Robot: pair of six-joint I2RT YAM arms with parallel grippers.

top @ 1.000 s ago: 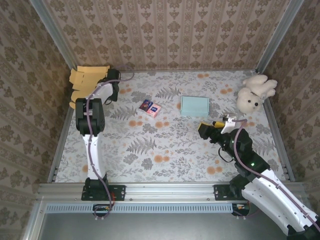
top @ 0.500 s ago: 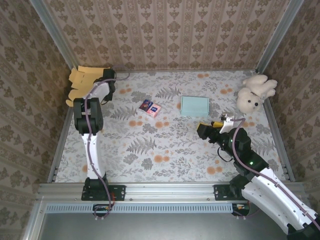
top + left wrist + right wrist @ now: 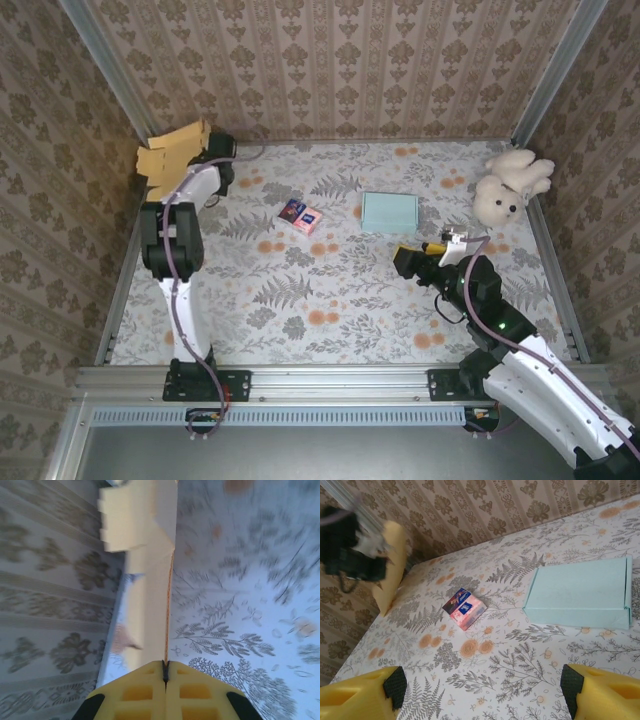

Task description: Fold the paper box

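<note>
The paper box (image 3: 172,152) is a flat tan cardboard blank in the far left corner, tilted up off the table against the wall. My left gripper (image 3: 212,156) is shut on its edge. In the left wrist view the yellow fingers (image 3: 165,666) are pressed together on the thin orange-edged sheet, and the paper box (image 3: 150,555) stretches away from them, blurred. My right gripper (image 3: 410,258) hovers right of centre, open, with nothing between its fingers (image 3: 480,690). The right wrist view catches the paper box (image 3: 390,570) at far left, with the left arm's black wrist over it.
A closed teal box (image 3: 389,211) (image 3: 580,595) lies flat at the back centre. A small pink and blue packet (image 3: 301,215) (image 3: 465,608) lies left of it. A white plush bunny (image 3: 508,188) sits in the far right corner. Patterned walls close off three sides.
My left gripper has shut on the cardboard's edge and tipped the sheet up toward the corner wall. The right arm has barely moved.
</note>
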